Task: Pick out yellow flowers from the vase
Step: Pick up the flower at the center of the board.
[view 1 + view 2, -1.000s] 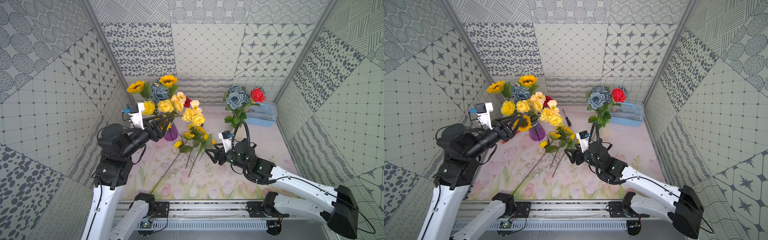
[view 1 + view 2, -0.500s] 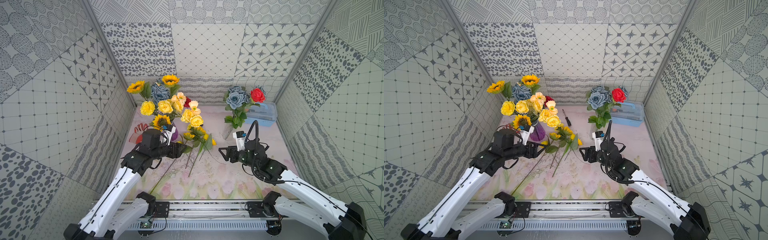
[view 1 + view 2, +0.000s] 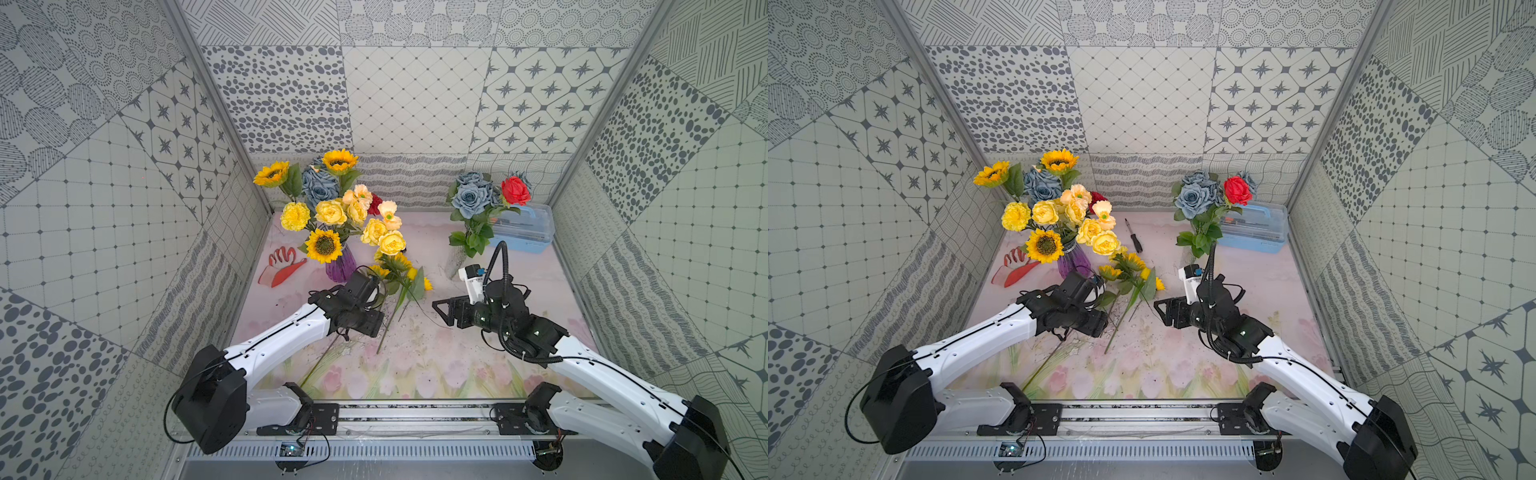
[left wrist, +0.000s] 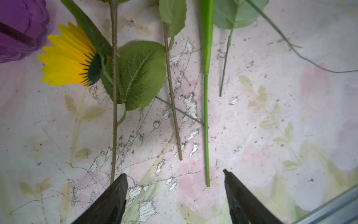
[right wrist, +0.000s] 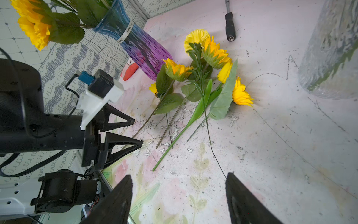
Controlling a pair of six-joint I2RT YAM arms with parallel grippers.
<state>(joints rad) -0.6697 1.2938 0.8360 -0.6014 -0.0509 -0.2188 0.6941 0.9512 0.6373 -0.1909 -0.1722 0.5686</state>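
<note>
The purple vase (image 3: 340, 268) (image 3: 1073, 262) (image 5: 147, 52) stands at the back left. It holds yellow flowers (image 3: 324, 245) (image 3: 1044, 245): sunflowers, pale roses and a carnation, mixed with grey-blue roses and peach blooms. More yellow flowers (image 3: 401, 270) (image 3: 1133, 266) (image 5: 215, 52) lie on the table beside it, stems toward the front. My left gripper (image 3: 376, 326) (image 3: 1100, 324) (image 4: 174, 172) (image 5: 138, 131) hovers low over the stem ends, open and empty. A sunflower head (image 4: 67, 58) lies against the vase. My right gripper (image 3: 439, 313) (image 3: 1162, 312) (image 5: 179, 174) is open and empty, right of the stems.
A clear vase (image 3: 455, 262) with grey-blue roses and a red rose (image 3: 515, 190) stands at the back right, in front of a blue plastic box (image 3: 530, 232). A red tool (image 3: 282, 268) lies left of the purple vase. A black screwdriver (image 3: 1134, 239) lies behind the loose flowers.
My left arm came down from the bouquet to just above the table by the loose stems, and its jaws widened. My right gripper drew back to the right and stayed open.
</note>
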